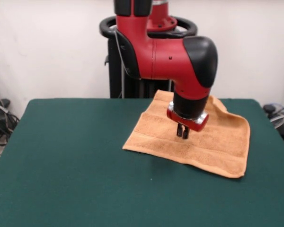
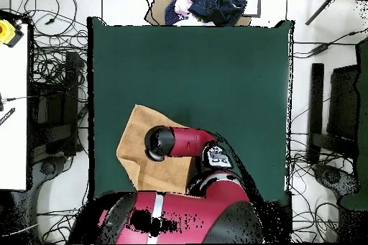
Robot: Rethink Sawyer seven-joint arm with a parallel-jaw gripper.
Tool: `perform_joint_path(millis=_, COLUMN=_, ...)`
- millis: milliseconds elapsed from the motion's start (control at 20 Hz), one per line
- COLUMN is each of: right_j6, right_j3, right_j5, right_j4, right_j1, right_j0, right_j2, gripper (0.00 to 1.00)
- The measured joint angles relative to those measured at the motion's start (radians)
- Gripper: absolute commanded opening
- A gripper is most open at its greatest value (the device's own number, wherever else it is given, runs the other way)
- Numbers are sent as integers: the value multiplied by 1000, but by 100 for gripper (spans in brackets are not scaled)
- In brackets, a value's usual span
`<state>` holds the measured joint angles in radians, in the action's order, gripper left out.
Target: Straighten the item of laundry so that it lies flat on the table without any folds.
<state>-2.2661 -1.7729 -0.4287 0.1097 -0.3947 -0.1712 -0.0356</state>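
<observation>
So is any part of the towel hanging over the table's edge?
Yes, in the front view the towel reaches past the table's far edge, no green cloth showing behind it there.

The gripper [image 1: 182, 132] hangs over the towel [image 1: 194, 139], fingertips close together just above the cloth; the towel spreads out to all sides beneath the jaws on the green table [image 1: 75, 161]; its far-right edge is rumpled.

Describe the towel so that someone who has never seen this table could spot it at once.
Start from the dark green table that fills the front view. Toward its right and far side, below the red and black arm, lies an orange-tan terry towel, with the gripper hanging just over its middle. It is the only cloth item on the green surface, set at an angle, with a woven band near its front edge.
</observation>
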Motion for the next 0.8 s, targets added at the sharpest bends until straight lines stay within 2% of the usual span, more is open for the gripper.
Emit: perform_joint_path(millis=800, right_j6=0, right_j3=24, right_j5=-37, right_j4=1, right_j1=4, right_j0=-9, right_j2=-2, gripper=0)
